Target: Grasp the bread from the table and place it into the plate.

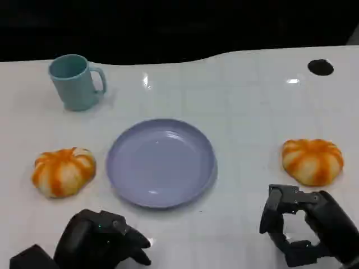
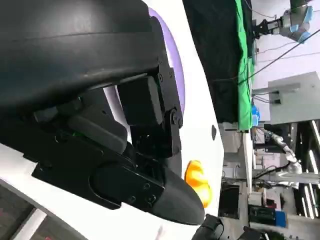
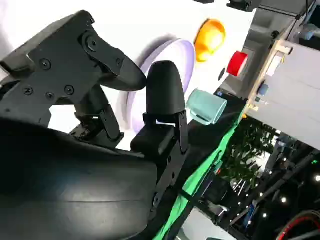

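Fingers of left hand [image 1: 101, 244] hide most of plate [image 2: 172, 60] in wrist view.

Just beyond the matte black right hand [image 1: 305, 227] lies a round bread roll [image 1: 312, 161], pale cream with bright orange stripes running out from its top. A second cream-and-orange striped bread roll [image 1: 63, 171] lies just beyond the black left hand [image 1: 101, 241]. Between and beyond the hands sits a plain lavender round plate [image 1: 161, 162] on the glossy white table [image 1: 241, 101]. Farther beyond the left hand stands a plain pale teal mug [image 1: 75, 82].
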{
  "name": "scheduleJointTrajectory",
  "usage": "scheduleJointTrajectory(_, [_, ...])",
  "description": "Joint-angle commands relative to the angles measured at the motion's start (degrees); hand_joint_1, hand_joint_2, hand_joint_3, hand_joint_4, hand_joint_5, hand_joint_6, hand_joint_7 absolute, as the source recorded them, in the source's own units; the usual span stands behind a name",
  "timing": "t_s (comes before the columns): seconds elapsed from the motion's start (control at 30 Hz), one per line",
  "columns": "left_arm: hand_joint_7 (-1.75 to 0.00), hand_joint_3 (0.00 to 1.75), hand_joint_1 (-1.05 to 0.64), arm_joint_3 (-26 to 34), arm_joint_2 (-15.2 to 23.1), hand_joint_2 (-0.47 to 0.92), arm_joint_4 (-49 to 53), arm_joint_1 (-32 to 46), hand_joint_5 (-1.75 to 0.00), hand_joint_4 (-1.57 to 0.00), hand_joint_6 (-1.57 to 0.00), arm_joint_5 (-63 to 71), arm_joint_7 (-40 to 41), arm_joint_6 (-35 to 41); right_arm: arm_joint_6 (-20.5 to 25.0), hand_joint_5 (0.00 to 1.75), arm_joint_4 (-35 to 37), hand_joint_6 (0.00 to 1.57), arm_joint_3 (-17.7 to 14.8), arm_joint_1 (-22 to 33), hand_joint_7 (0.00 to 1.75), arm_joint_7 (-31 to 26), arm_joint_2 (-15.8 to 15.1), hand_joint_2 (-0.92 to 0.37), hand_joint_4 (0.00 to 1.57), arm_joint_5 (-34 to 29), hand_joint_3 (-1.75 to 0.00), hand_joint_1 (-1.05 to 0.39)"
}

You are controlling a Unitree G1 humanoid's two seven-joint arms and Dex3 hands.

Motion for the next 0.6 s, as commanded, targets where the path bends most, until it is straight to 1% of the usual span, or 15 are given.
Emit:
scheduleJointTrajectory(0.03, [-0.22,0.0,-1.05,0.26,1.16,0.9,-0.56,0.38,-0.65,-1.44,-1.57,-0.06,0.13,-0.11,-1.18,1.75,0.88,0.78,-0.32,-0.47,1.41,-0.11,-0.5,-0.39,0.85,0.23,-1.29,-0.17])
scheduleJointTrajectory(0.6, [-0.22,0.0,-1.05,0.29,1.12,0.9,-0.2,0.19,-0.66,-1.44,-1.57,-0.11,0.08,-0.4,-0.94,1.75,0.65,0.78,-0.32,-0.44,1.4,-0.28,-0.56,-0.4,0.84,-0.1,-1.29,-0.17])
